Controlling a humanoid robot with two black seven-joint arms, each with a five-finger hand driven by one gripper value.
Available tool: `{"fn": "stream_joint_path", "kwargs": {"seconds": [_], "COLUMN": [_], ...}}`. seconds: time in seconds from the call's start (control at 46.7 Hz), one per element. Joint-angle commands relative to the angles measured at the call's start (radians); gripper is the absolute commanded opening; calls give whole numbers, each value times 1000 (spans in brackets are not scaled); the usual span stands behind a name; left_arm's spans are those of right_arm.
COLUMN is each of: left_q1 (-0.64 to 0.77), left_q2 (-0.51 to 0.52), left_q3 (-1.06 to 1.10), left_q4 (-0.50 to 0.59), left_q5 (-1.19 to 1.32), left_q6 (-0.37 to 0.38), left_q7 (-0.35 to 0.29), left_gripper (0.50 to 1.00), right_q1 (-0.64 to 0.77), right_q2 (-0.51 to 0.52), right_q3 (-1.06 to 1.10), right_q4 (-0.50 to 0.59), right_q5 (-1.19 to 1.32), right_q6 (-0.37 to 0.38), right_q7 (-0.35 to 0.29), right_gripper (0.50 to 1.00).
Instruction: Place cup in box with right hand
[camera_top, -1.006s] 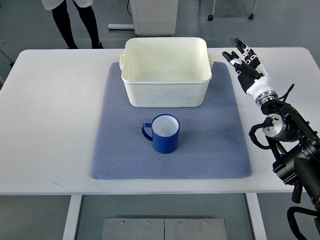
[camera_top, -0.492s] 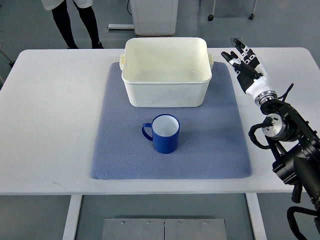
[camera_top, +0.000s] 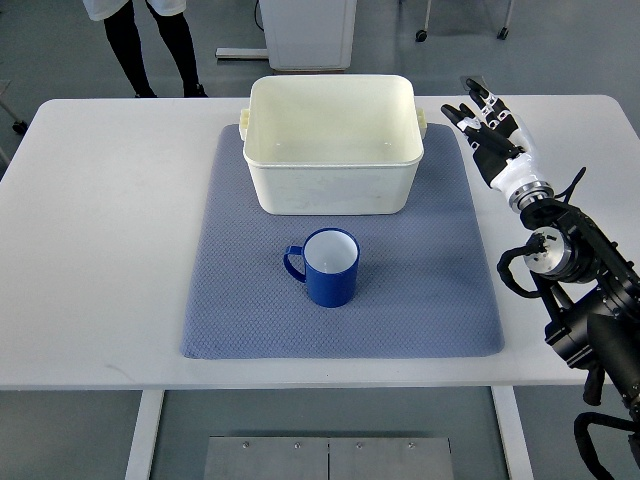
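A blue cup (camera_top: 329, 267) with a white inside stands upright on the blue-grey mat (camera_top: 340, 330), its handle pointing left. Behind it on the mat sits the cream box (camera_top: 331, 143), open on top with nothing inside. My right hand (camera_top: 485, 122) hovers over the white table just right of the box's right rim, fingers spread and holding nothing. It is well up and to the right of the cup. The right arm (camera_top: 580, 290) runs down the right edge.
The white table (camera_top: 110, 230) extends around the mat on all sides. A person's legs (camera_top: 150, 45) stand beyond the far left edge of the table. A white cabinet base (camera_top: 305, 30) stands behind the box on the floor.
The right hand has edged very slightly leftward toward the box. The cup and box have not moved.
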Motion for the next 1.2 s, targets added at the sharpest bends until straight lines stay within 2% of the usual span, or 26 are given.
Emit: {"fn": "stream_joint_path", "kwargs": {"seconds": [0.0, 1.177], "left_q1": [0, -1], "left_q2": [0, 0], "left_q3": [0, 0], "left_q4": [0, 0], "left_q5": [0, 0], "left_q6": [0, 0], "left_q7": [0, 0], "left_gripper": [1000, 1000], "right_q1": [7, 9], "right_q2": [0, 0], "right_q3": [0, -86], "right_q4": [-1, -13], "right_q5": [0, 64], "right_q6": [7, 9], "right_q7": [0, 8], "right_gripper": [1000, 1000]}}
